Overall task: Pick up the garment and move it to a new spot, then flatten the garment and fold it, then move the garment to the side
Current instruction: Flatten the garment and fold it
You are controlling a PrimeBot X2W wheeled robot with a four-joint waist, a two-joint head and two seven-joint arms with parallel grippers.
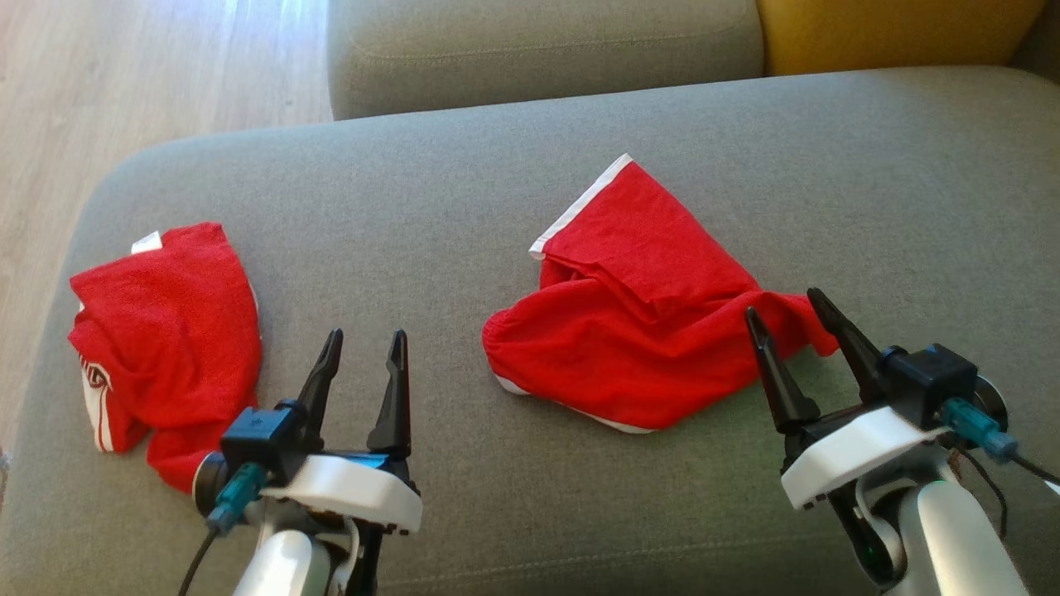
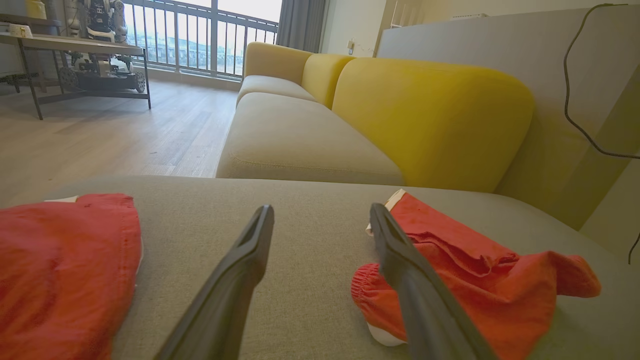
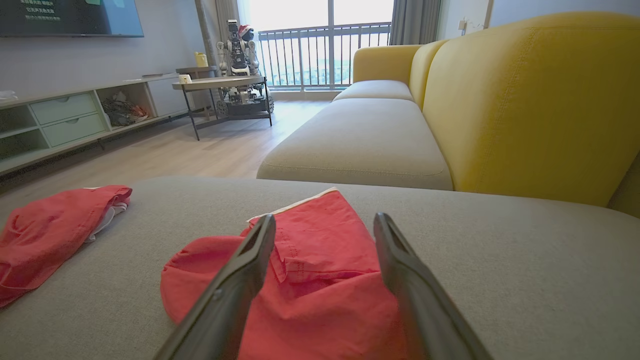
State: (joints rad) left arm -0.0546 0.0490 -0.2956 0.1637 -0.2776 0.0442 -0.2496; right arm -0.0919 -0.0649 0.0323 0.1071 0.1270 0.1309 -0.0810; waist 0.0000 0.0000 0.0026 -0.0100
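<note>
A crumpled red garment (image 1: 638,331) with white trim lies on the grey sofa seat (image 1: 464,190), right of centre. My right gripper (image 1: 782,303) stands open over its right-hand tip, with the cloth lying under and between the fingers, not pinched. The right wrist view shows the same garment (image 3: 320,270) spread below the open right gripper (image 3: 325,217). My left gripper (image 1: 368,334) is open and empty over bare cushion, left of the garment. From the left wrist view, the garment (image 2: 475,280) sits to the right of the open left gripper (image 2: 321,209).
A second bunched red garment (image 1: 166,331) with white trim lies near the seat's left edge, beside my left arm. Wooden floor (image 1: 124,74) runs past that edge. Another grey seat (image 1: 538,50) and a yellow backrest (image 1: 894,33) stand behind.
</note>
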